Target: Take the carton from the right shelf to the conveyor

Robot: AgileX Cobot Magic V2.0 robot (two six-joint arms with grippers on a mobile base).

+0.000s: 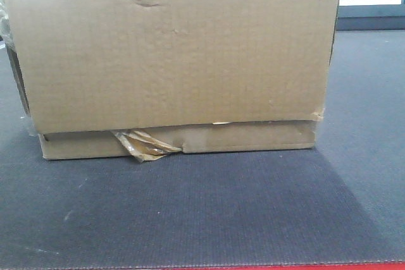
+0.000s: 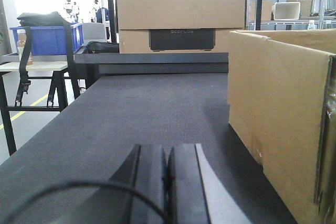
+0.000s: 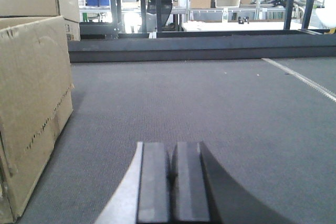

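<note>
Filling most of the front-facing view, the carton [image 1: 171,55] sits flat on the conveyor [image 1: 202,213], its dented front panel square to the camera and a ragged strip of yellowish tape [image 1: 144,145] curling out from the lower flap. A thin red border [image 1: 354,265] runs along the belt's near edge. Neither gripper appears here.

From the left wrist, the left gripper [image 2: 168,174] hangs low over the belt with its two dark fingers pressed together — nothing between them, nothing touched. The carton stands just to its right, its side wall upright on the dark woven surface. Past the belt's far end sits a second cardboard box [image 2: 181,22] with a dark printed panel, and a blue plastic bin [image 2: 50,39] rests on a table at the left.

From the right wrist, the right gripper [image 3: 172,182] is likewise closed and empty, poised over bare belt. The carton stands to its left, apart from the fingers. Beyond the dark end rail [image 3: 199,45] lie black rack posts and benches with small boxes.
</note>
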